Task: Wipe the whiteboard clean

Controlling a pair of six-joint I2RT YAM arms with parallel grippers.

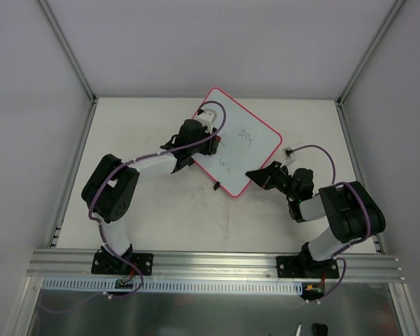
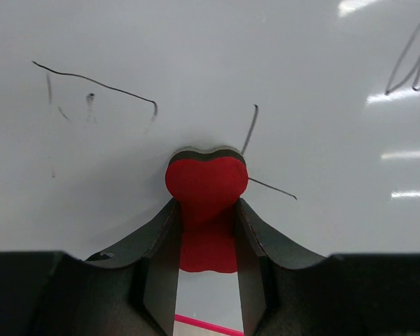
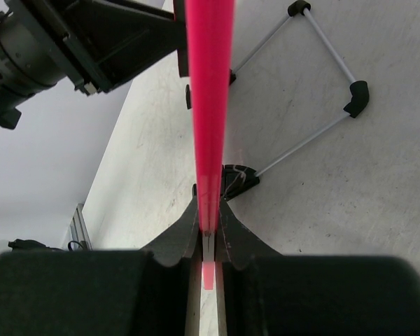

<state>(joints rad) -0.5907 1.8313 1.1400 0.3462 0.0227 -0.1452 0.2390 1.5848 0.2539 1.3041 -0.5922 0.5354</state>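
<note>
While it lies cornerwise on the far middle of the table [image 1: 175, 217], the whiteboard [image 1: 255, 150] is seen from above as a diamond edged by a thin pink-red frame. Thin dark scribbles [image 1: 246, 135] are marked on its white face, and further strokes are shown close up in the left wrist view. A red eraser [image 2: 204, 183] is held flat against the board surface, just beside a short stroke. It is gripped between the narrowly set fingers of the left gripper [image 2: 206, 210]. The board's near right edge is clamped by the right gripper [image 3: 208, 218], whose jaws are closed tight on the thin pink rim. A wire stand [image 3: 357, 96] with black corner pieces is seen beside that edge, against the pale table.
</note>
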